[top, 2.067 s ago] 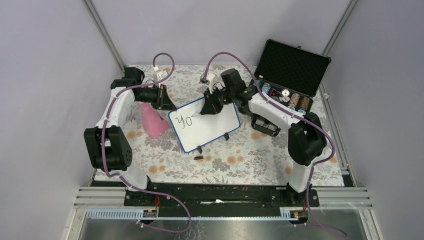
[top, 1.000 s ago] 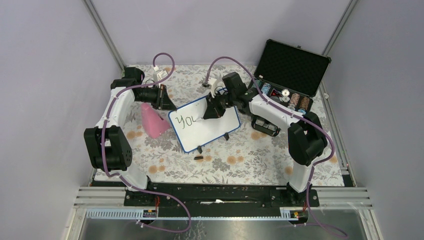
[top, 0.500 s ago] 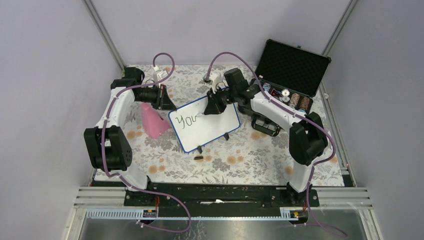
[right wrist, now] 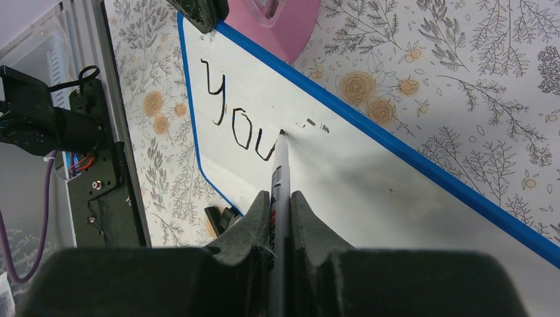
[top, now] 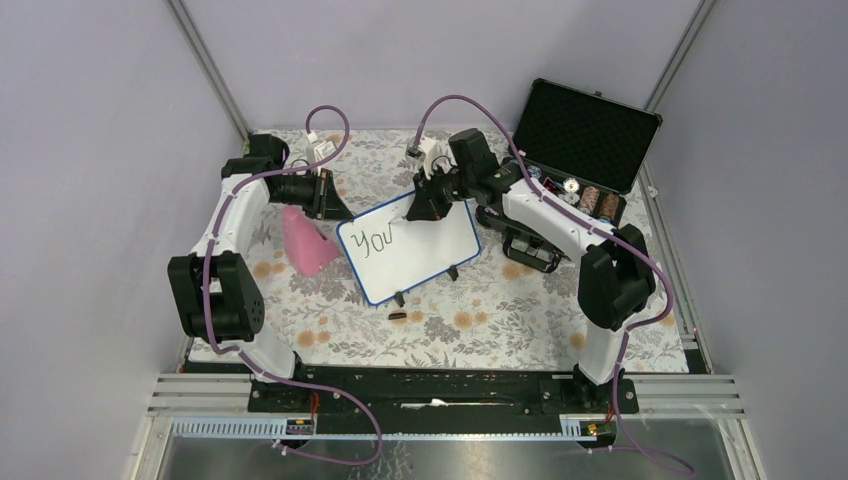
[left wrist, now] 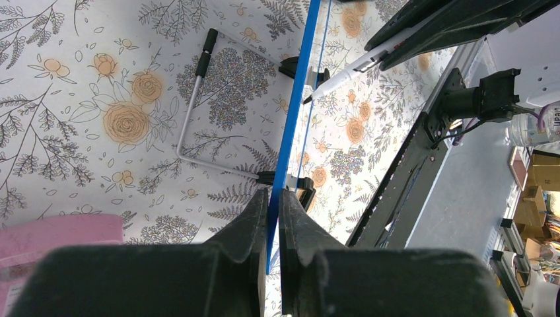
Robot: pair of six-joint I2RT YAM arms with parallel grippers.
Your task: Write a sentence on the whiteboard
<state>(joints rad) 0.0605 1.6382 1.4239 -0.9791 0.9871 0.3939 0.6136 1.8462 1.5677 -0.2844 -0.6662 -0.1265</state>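
The whiteboard [top: 425, 255], white with a thin blue frame, stands tilted on the floral table. In dark marker it reads "You" [top: 376, 240] at its upper left; the rest of the sentence does not show. My left gripper [top: 336, 207] is shut on the board's left edge, which appears edge-on as a blue strip [left wrist: 294, 112] between the jaws [left wrist: 273, 198]. My right gripper [right wrist: 280, 198] is shut on a white marker [right wrist: 280, 175]. Its tip sits at the board [right wrist: 383, 185] on the right side of the "u" [right wrist: 261, 135].
A pink wedge-shaped object [top: 305, 242] lies left of the board. An open black foam-lined case [top: 585, 135] with small round items stands at the back right. A small dark cap [top: 397, 316] lies in front of the board. The board's wire stand [left wrist: 191, 112] rests behind it.
The "u" of "You" is still being written. My right gripper with the marker has shifted a little up and right along the board. The left arm has not moved.
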